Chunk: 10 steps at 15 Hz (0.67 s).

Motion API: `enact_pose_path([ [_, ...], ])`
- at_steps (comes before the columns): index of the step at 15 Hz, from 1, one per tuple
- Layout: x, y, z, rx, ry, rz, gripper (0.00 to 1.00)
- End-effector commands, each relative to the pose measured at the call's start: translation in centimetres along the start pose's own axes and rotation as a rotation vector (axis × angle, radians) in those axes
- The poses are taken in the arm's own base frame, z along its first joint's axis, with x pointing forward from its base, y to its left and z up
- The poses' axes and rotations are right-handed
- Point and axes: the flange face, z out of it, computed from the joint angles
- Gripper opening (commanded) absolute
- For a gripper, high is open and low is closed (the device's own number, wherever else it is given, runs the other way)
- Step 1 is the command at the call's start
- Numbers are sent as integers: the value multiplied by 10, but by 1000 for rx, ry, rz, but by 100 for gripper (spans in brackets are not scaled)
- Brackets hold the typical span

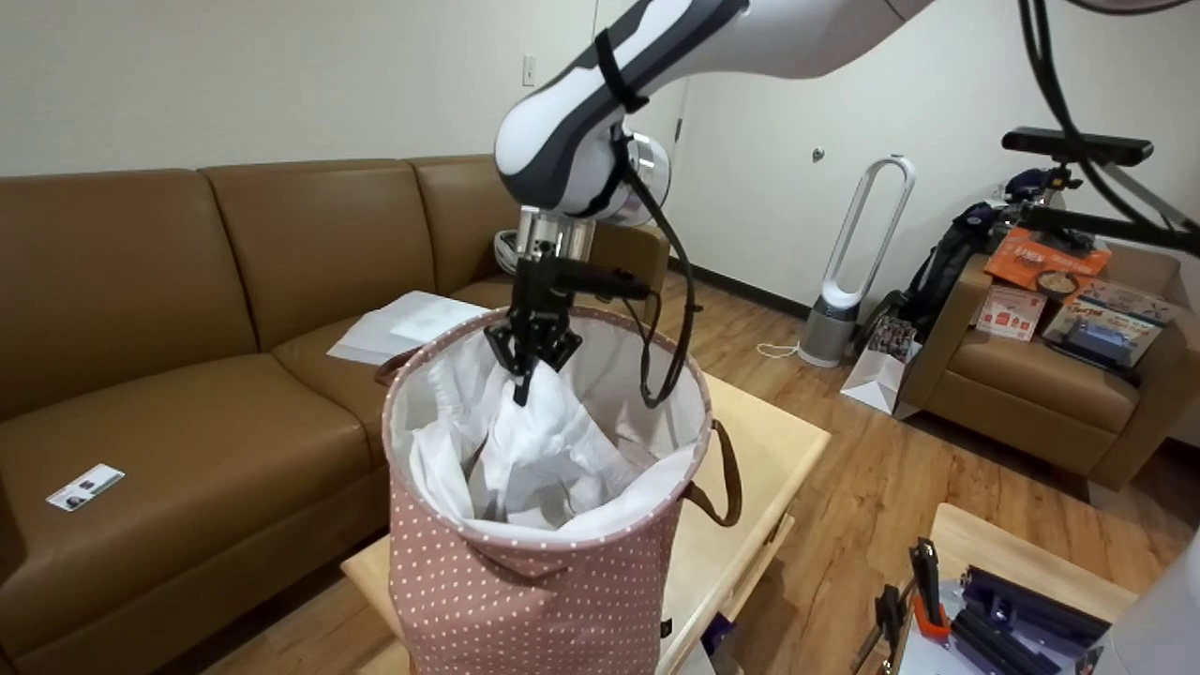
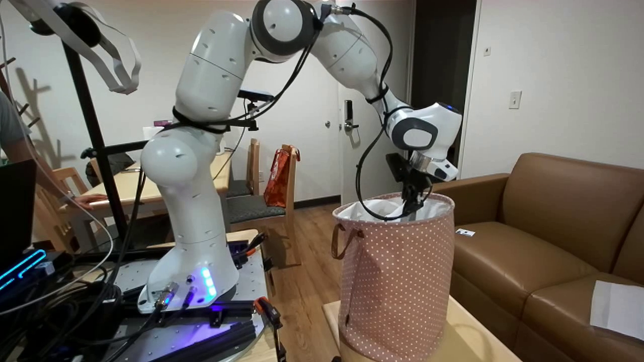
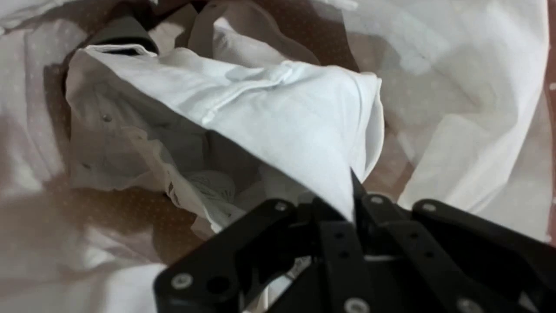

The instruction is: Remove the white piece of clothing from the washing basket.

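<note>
One black claw (image 3: 351,202) grips a peak of the white shirt (image 3: 278,117), presumably for a straight lift, while the rest hangs inside the basket (image 1: 534,600), lower centre in an exterior view. Standing the basket on a low table (image 1: 773,431) probably brings it within reach; its rim (image 1: 548,542), the bunched lining (image 3: 491,130) and, right of the claw, a looping black cable (image 1: 690,309) could snag the shirt.
</note>
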Motion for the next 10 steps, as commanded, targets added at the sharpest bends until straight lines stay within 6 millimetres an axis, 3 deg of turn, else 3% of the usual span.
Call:
enact_pose_path([
  [1,0,12,-68,18,137,-18,1],
  [5,-11,24,-162,42,298,-17,1],
  [10,-41,40,-286,72,512,25,1],
])
